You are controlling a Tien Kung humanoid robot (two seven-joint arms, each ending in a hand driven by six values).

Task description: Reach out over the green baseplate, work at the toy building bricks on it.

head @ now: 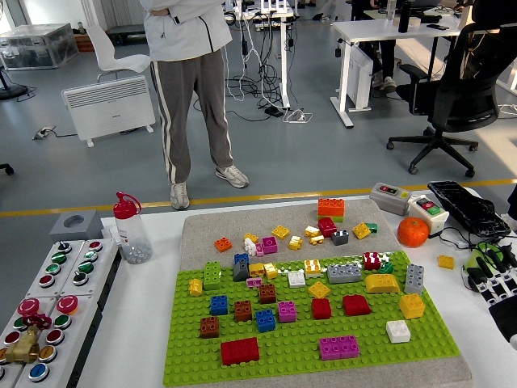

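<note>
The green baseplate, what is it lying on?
The green baseplate lies on a grey mat that shows along its far edge, with loose bricks scattered there. Whatever is directly beneath the plate is covered.
</note>
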